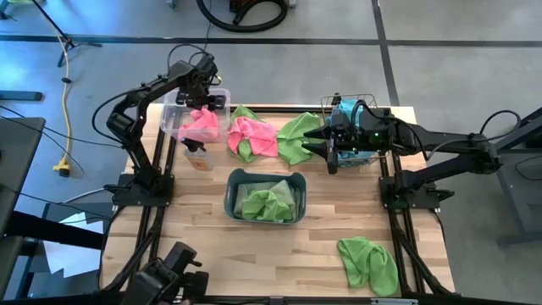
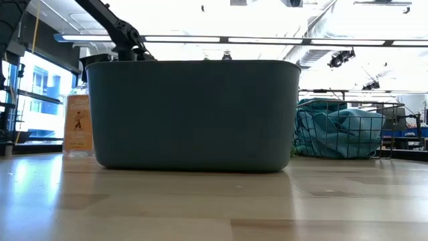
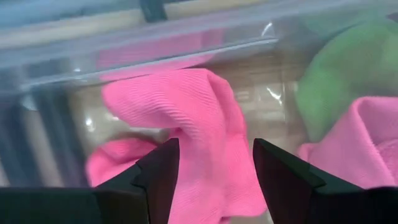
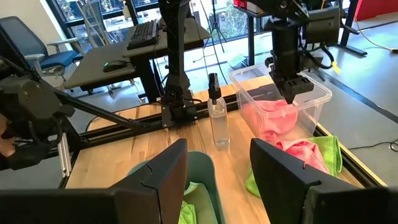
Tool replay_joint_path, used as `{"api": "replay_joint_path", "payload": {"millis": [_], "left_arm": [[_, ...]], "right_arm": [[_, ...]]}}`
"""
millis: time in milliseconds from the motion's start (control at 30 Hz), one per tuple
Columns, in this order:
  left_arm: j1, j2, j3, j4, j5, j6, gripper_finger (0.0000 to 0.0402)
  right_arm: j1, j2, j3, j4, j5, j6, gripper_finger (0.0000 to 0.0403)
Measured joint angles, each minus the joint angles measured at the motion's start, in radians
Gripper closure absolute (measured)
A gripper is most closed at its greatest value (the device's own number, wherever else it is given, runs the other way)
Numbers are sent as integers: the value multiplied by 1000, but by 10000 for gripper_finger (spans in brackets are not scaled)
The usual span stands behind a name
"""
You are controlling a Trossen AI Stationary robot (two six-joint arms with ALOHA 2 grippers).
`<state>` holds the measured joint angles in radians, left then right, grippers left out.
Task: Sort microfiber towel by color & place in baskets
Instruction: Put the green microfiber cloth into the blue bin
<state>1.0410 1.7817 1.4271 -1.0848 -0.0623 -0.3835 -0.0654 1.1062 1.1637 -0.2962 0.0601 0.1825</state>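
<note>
Pink-sorting step in hand, by the look of it: left gripper [image 1: 201, 100] sits over the clear bin [image 1: 174, 119] at 11 o'clock on the worktop [image 1: 279, 254], its fingers [image 3: 163, 171] spread with nothing pinched, a pink towel [image 3: 186, 118] lying in the bin right under them; reads as a drop just made, though a reach into the bin can't be ruled out; second pink towel [image 1: 254, 135] lies just beside the bin toward 12 o'clock, partly over a green towel [image 1: 298, 135]; grey-blue tub [image 1: 233, 199] at centre already holds green towel; another green towel [image 1: 369, 263] loose at 5 o'clock, well apart from the rest; right gripper [image 1: 326, 146] hovers near 1 o'clock by the wire-mesh basket [image 1: 373, 158], which holds teal cloth, fingers [image 4: 166, 171] spread and empty; spray bottle [image 1: 196, 154] stands just beside the bin; next move likely calls for lifting clear of the bin wall, then pinching the loose pink towel without dragging the green one beneath it.
</note>
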Motion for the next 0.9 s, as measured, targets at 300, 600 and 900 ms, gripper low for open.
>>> {"api": "replay_joint_path", "payload": {"millis": [300, 600, 900], "left_arm": [[7, 0, 138, -111, -40, 37, 208], [15, -45, 292, -190, -40, 71, 208], [51, -168, 304, -173, -52, 10, 209]], "right_arm": [[0, 0, 0, 0, 0, 0, 229], [0, 0, 0, 0, 0, 0, 229], [0, 0, 0, 0, 0, 0, 229]]}}
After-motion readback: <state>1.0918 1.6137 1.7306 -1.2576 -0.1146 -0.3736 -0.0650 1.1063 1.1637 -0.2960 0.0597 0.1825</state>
